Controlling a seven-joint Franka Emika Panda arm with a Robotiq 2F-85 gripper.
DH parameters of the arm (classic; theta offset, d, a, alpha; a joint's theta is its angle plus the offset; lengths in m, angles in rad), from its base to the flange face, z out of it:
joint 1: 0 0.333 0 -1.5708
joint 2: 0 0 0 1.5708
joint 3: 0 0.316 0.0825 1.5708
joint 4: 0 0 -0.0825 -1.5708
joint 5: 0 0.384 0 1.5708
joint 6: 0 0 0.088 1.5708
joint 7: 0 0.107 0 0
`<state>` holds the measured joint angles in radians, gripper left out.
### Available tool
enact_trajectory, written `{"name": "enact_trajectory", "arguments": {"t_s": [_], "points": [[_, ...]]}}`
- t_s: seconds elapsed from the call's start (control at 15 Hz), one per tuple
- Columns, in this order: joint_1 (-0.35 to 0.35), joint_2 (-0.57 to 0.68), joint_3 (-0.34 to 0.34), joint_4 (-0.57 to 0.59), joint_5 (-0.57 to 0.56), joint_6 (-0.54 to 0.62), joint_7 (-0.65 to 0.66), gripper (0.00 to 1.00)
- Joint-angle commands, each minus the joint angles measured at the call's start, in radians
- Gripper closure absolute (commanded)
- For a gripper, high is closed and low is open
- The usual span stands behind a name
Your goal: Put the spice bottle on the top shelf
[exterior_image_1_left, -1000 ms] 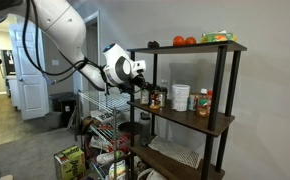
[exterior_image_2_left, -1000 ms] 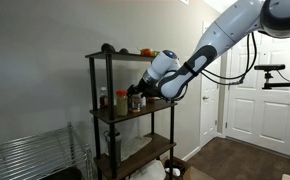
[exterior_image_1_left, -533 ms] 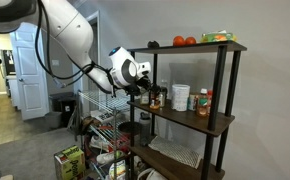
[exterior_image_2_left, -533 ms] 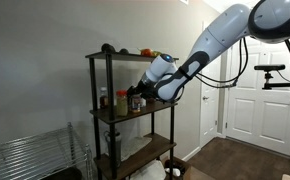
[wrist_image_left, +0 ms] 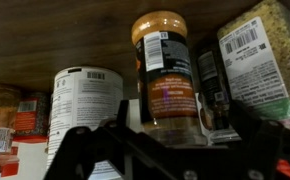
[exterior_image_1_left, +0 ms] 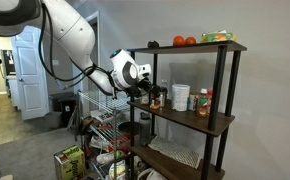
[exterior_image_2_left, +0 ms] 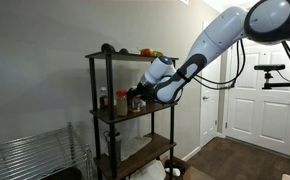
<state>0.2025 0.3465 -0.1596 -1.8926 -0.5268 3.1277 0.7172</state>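
Jaws stand wide apart at the middle shelf (exterior_image_1_left: 217, 124), flanking the spice bottle (wrist_image_left: 169, 75) without visible contact; a white jar (wrist_image_left: 85, 105) stands just beside it.

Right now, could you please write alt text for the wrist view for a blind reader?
A spice bottle stands centred between the fingers of the open gripper, not yet gripped. A white jar stands to its left and a barcoded packet to its right.

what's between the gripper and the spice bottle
Nothing. In the wrist view the spice bottle stands straight ahead of the open gripper, and the stretch is bare.
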Motion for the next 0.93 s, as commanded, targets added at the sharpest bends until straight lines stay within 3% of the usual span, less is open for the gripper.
{"name": "enact_trajectory", "arguments": {"t_s": [0.0,0.47,0.53,0.6,0.87], "points": [[0.011,-0.005,-0.017,-0.015,-0.009,0.025,0.016,0.0],[0.044,-0.001,-0.073,-0.012,-0.012,0.048,0.039,0.0],[0.042,-0.002,-0.07,-0.016,-0.008,0.057,0.029,0.25],[0.042,-0.003,-0.071,-0.019,-0.006,0.06,0.027,0.26],[0.044,-0.002,-0.07,-0.022,-0.002,0.07,0.027,0.53]]}}
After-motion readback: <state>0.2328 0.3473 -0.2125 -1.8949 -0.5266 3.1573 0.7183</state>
